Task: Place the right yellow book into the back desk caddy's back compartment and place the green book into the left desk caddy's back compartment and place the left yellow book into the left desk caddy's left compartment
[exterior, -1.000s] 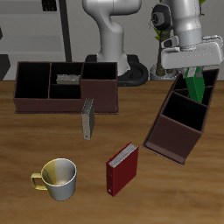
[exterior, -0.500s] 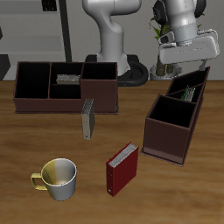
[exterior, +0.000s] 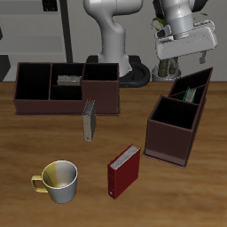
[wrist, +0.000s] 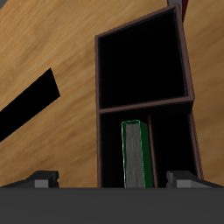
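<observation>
While the gripper [exterior: 175,65] hangs spread and empty above it, the left desk caddy [exterior: 176,131] holds the green book [wrist: 133,152] upright in its back compartment. Farther off, the back desk caddy [exterior: 53,99] contains one yellow book [exterior: 68,81]; the other yellow book [exterior: 89,120] stands just before it.

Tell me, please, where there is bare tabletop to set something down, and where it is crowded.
Bare wood lies between the red book and the left desk caddy, and along the front edge beyond the mug. It is tight where the left yellow book stands against the back desk caddy.
</observation>
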Tool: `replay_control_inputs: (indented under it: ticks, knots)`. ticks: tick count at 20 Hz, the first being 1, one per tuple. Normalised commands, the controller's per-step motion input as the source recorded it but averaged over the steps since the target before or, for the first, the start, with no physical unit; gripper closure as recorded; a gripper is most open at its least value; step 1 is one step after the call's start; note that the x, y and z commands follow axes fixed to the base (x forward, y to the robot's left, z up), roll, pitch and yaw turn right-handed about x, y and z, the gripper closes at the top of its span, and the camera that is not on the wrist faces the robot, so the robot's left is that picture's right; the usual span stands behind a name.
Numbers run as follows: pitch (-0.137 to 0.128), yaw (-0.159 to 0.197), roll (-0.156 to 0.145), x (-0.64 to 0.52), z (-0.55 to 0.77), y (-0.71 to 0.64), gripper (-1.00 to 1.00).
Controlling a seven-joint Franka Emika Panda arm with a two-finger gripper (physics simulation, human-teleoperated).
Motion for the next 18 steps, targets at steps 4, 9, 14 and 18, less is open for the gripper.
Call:
replay_control_inputs:
  ticks: [4, 9, 14, 18]
  knots:
    - [-0.026, 0.103, -0.063, 0.23, 0.2, -0.39, -1.0]
    - [-0.028, 0.066, -0.069, 0.23, 0.21, -0.49, -1.0]
    - [-0.004, 0.108, -0.057, 0.25, 0.14, -0.72, -1.0]
    - [0.039, 0.111, -0.062, 0.43, 0.08, -0.77, -1.0]
